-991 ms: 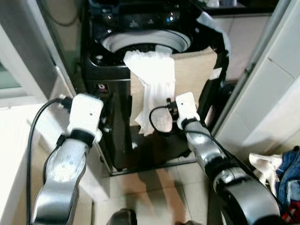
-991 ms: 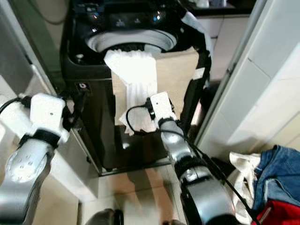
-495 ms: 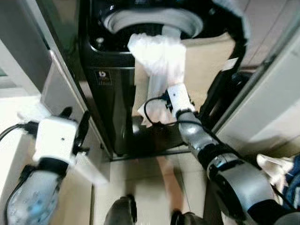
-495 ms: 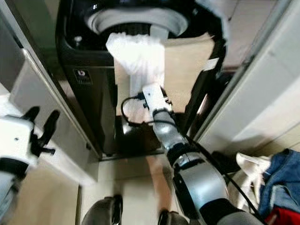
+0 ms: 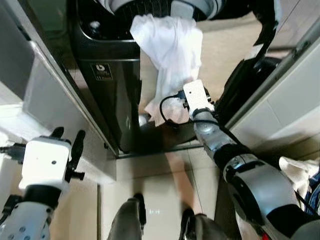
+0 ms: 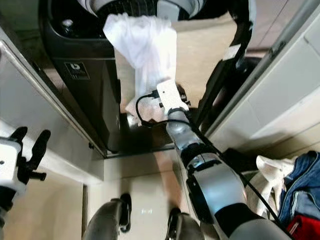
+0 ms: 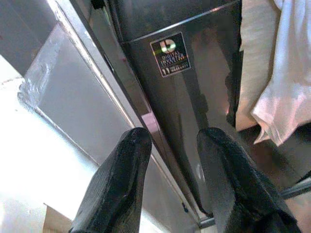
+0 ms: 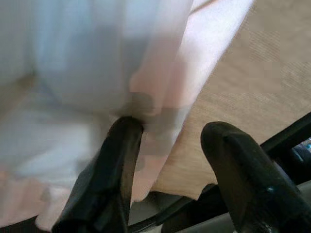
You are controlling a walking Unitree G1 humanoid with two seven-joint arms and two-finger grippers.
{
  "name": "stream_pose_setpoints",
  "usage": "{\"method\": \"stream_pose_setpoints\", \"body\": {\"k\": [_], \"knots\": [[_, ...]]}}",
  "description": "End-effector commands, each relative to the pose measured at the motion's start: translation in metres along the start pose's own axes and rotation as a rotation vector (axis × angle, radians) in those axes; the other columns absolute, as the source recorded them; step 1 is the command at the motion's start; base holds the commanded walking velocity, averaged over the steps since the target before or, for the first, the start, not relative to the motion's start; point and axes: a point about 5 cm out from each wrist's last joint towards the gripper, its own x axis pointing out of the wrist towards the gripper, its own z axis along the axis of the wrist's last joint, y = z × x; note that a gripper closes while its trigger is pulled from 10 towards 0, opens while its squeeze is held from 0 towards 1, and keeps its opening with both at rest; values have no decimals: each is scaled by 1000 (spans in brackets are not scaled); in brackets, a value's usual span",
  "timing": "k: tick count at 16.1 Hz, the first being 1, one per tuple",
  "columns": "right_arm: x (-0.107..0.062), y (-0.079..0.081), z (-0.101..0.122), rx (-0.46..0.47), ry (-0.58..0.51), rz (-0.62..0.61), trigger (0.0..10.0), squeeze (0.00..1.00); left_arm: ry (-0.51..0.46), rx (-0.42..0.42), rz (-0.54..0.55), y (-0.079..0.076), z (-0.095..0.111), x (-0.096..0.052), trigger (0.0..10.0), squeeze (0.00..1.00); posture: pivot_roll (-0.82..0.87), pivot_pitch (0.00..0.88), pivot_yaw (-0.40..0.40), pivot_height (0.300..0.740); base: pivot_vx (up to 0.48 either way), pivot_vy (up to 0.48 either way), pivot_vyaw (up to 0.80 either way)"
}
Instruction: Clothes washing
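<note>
1. We saw a white cloth (image 5: 170, 45) draped over the front rim of the dark top-loading washing machine (image 5: 110, 85). Its upper end lay at the drum opening (image 6: 145, 6) and the rest hung down the machine's front, alongside a tan panel (image 5: 225, 55).

2. Our right gripper (image 8: 170, 179) was at the cloth's lower hanging end, with its fingers spread apart. In the right wrist view, one finger (image 8: 112, 170) lay against the folds of the cloth, while the other stood clear of it over the tan panel. Nothing was clamped yet, as far as we could judge.

3. The cloth's long axis ran vertically, from the drum rim down to its free end. The right fingers met it near the bottom, so the drum lay up and away from them along that same line.

4. Our left gripper (image 7: 184, 184) was low beside the machine's front corner, fingers parted and holding nothing. It pointed at the machine's label (image 7: 170, 53), well apart from the cloth.

5. The right arm was clearly the nearer. We judged the next move to be closing on the hanging end and lifting it up into the drum.
</note>
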Motion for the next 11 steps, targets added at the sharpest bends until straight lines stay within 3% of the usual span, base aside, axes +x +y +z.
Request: {"method": "stream_pose_setpoints", "body": {"k": [1,6,11], "knots": [[0,6,0,-27,26,35,10000,1000,-17,6,3,1,5,-5,10000,0,453,310,-12,740,0,0,0],[2,21,19,50,-5,107,10000,1000,-14,0,-9,-4,4,-7,10000,0,453,315,-10,740,0,0,0],[8,23,44,123,-51,126,10000,1000,3,6,-31,-5,-1,-13,10000,0,457,331,12,740,0,0,0]]}}
